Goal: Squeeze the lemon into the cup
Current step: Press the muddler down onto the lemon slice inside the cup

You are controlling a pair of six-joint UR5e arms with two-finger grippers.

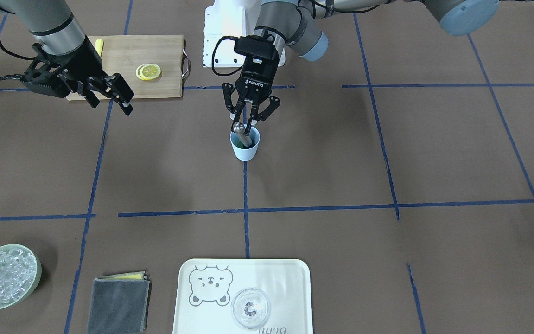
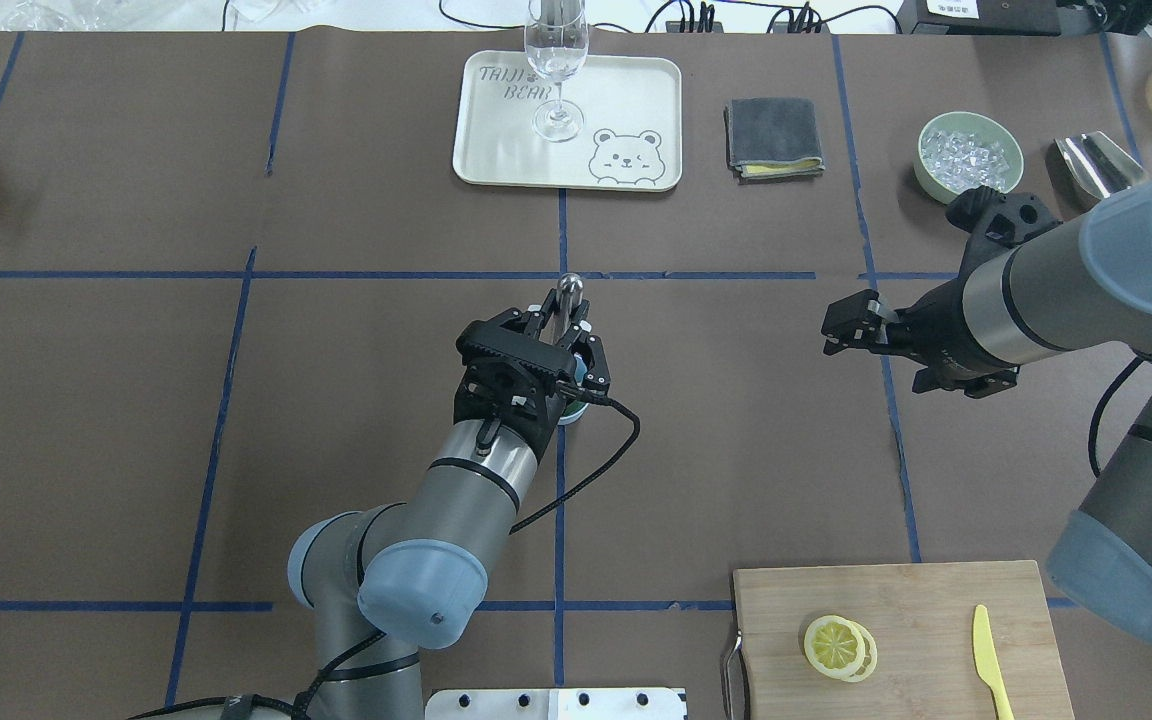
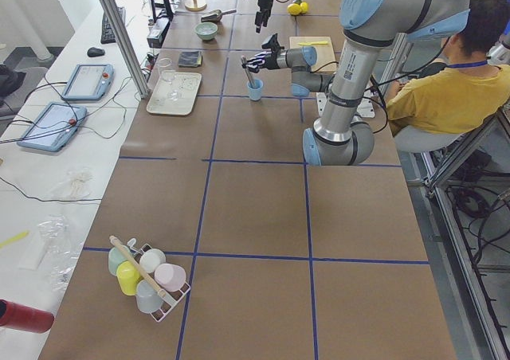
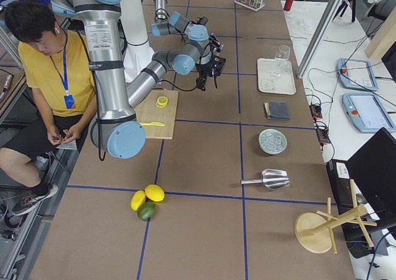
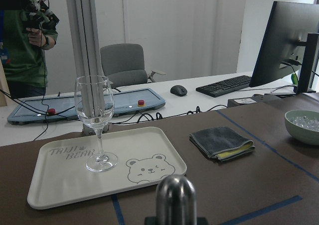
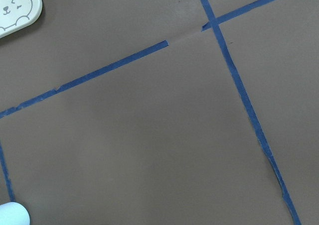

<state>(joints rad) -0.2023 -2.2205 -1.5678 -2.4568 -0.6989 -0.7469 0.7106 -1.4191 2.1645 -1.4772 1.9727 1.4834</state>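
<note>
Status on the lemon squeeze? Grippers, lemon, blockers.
Left gripper shut on metal muddler standing in small light-blue plastic cup. Right gripper empty, jaws wide open. Thin lemon slices untouched on wooden cutting board. Muddler blocks cup mouth.

The front camera faces the robot, looking steeply down, and the overhead camera looks from behind its shoulders. Both share the bear tray (image 1: 290,278). Side cameras stand far off at the ends of the tabletop (image 3: 255,209). The left wrist camera looks level at the tray; the right wrist camera looks closely downward.
</note>
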